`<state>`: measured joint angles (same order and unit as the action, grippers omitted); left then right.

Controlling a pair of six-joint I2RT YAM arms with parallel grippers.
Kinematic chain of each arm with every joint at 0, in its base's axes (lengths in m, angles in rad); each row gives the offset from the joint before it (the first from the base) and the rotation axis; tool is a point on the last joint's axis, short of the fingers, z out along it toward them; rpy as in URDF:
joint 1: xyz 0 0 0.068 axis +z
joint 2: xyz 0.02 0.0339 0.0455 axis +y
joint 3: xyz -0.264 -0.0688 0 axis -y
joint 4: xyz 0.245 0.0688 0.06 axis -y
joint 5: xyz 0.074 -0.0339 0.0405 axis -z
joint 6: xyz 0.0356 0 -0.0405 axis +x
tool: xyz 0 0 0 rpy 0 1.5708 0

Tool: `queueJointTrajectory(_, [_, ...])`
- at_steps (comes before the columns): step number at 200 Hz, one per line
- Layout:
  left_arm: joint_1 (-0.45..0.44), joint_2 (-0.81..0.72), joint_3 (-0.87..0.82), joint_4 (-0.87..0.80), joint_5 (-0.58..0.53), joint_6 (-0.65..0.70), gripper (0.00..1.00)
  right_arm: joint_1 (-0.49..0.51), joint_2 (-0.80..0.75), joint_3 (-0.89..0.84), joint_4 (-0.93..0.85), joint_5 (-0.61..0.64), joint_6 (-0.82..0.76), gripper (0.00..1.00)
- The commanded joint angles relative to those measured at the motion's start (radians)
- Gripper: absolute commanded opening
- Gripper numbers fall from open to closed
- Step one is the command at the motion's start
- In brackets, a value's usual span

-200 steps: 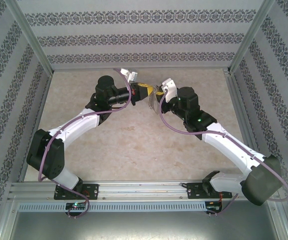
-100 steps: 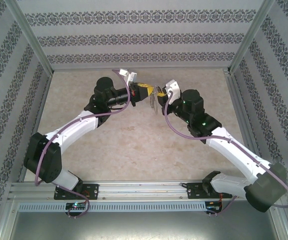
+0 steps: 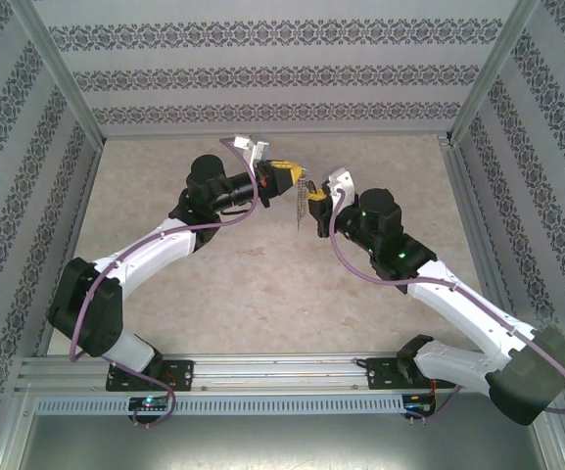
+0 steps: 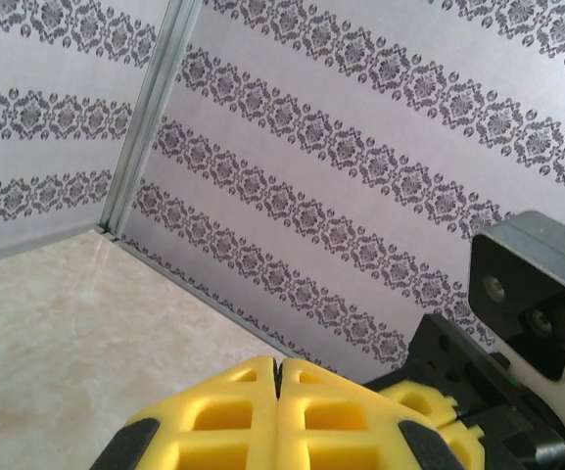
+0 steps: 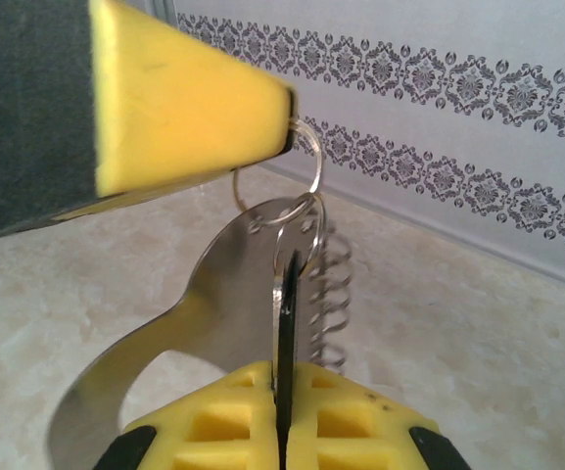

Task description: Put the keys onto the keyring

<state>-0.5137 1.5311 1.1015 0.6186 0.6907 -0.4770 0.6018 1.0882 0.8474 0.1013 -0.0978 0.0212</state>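
**Wallpapered enclosure, beige marbled table (image 3: 262, 284): both arms meet above its far centre.**
Seen from overhead, the left gripper (image 3: 287, 174) and right gripper (image 3: 314, 201) point at each other, tips near, with a small silvery dangle between them. The right wrist view resolves it. The left fingertips are closed on the keyring (image 5: 311, 166), a thin wire loop. A flat silvery plate (image 5: 194, 323) and a coiled chain-like strand (image 5: 331, 294) hang from it. The right jaws are pressed shut on the key (image 5: 287, 313), a dark strip seen edge-on that rises to the loop. The plate hangs behind it, and whether it is threaded cannot be told. In the left wrist view, the right arm's wrist camera (image 4: 537, 294) sits just past the closed yellow fingers (image 4: 223, 411).
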Motion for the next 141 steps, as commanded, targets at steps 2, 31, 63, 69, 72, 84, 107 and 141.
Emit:
queueJointTrajectory(2, [-0.013,0.006,-0.007,0.110,-0.038,-0.015,0.00,0.022,-0.007,-0.011,0.017,-0.010,0.006,0.00])
queueJointTrajectory(31, [-0.015,0.001,-0.008,0.117,-0.040,-0.008,0.00,0.033,-0.003,-0.008,0.018,0.001,0.000,0.00])
queueJointTrajectory(63, [-0.014,-0.006,-0.007,0.118,-0.031,-0.004,0.00,0.036,0.000,-0.005,0.021,0.016,-0.004,0.00])
queueJointTrajectory(69, [-0.016,-0.006,-0.008,0.121,-0.031,-0.005,0.00,0.036,0.000,-0.004,0.023,0.018,-0.005,0.00])
queueJointTrajectory(72, [-0.016,-0.005,-0.008,0.120,-0.030,-0.003,0.00,0.036,-0.001,-0.004,0.024,0.018,-0.004,0.00])
queueJointTrajectory(84, [-0.017,-0.002,-0.005,0.117,-0.027,-0.002,0.00,0.038,-0.002,-0.002,0.026,0.017,-0.005,0.00])
queueJointTrajectory(107, [-0.023,0.004,0.003,0.103,-0.025,0.013,0.00,0.042,-0.002,0.012,0.030,0.001,-0.004,0.00])
queueJointTrajectory(141, [-0.038,0.003,0.010,0.070,-0.039,0.050,0.00,0.067,0.030,0.047,0.034,-0.013,-0.021,0.00])
